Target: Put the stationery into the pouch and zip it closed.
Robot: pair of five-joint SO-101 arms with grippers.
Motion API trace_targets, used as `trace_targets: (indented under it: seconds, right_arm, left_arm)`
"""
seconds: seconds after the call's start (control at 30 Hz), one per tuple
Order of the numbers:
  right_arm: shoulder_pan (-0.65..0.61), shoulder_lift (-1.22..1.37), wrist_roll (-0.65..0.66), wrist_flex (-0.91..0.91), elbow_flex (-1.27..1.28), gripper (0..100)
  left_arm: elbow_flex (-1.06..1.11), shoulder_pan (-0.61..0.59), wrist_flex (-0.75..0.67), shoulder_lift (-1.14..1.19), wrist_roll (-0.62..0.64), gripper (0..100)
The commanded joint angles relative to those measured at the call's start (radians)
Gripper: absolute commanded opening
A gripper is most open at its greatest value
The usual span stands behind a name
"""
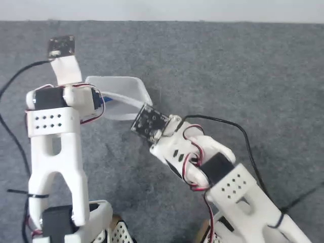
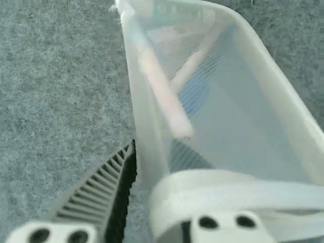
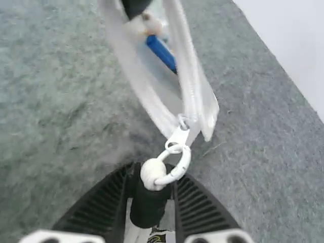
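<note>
A translucent pouch [image 1: 124, 87] is held above the grey mat between the two arms. Through its wall I see pens, a pale one [image 2: 162, 96] and a blue one [image 3: 161, 50]. My left gripper [image 2: 149, 177] is partly open at the pouch's edge, with the ridged finger [image 2: 104, 197] outside and the white finger [image 2: 228, 190] across the opening. My right gripper [image 3: 152, 195] is shut on the zipper pull [image 3: 152, 174], a black tab with a white bead and ring, just behind the slider [image 3: 178, 136]. In the high view the right arm's camera board [image 1: 149, 124] hides that grip.
Grey felt mat [image 1: 228, 66] covers the table, with open room to the right and behind the pouch. Black cables [image 1: 238, 134] trail beside the right arm and along the left edge. A white wall strip runs along the far side.
</note>
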Motion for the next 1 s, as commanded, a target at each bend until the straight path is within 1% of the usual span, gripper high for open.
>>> trace_targets:
  seconds: [0.0, 0.1, 0.2, 0.37, 0.43, 0.53, 0.67, 0.8, 0.97]
  right_arm:
    - [-0.053, -0.127, 0.028, 0.099, -0.012, 0.5]
    - [-0.114, -0.206, 0.026, 0.211, -0.012, 0.5]
    - [-0.140, -0.312, 0.025, 0.298, -0.008, 0.5]
    - [-0.142, -0.499, -0.023, 0.420, -0.006, 0.5]
    - [-0.142, -0.562, -0.025, 0.463, -0.006, 0.5]
    - [-0.142, -0.644, -0.025, 0.521, -0.006, 0.5]
    - [-0.157, -0.734, -0.025, 0.601, -0.006, 0.5]
    - [-0.219, -0.835, -0.025, 0.684, -0.008, 0.5]
    - [-0.246, -0.972, -0.025, 0.699, -0.011, 0.5]
  left_arm:
    - [-0.114, 0.069, 0.064, -0.002, -0.018, 21]
    - [-0.151, 0.130, 0.083, -0.002, -0.018, 27]
    - [-0.174, 0.195, 0.083, -0.002, -0.023, 29]
    - [-0.242, 0.308, 0.095, -0.002, -0.089, 29]
    - [-0.297, 0.362, 0.132, -0.002, -0.114, 32]
    - [-0.378, 0.453, 0.196, -0.002, -0.184, 36]
    - [-0.444, 0.572, 0.222, 0.000, -0.270, 36]
    - [-0.487, 0.661, 0.216, 0.008, -0.279, 36]
    - [-0.501, 0.798, 0.184, 0.002, -0.278, 36]
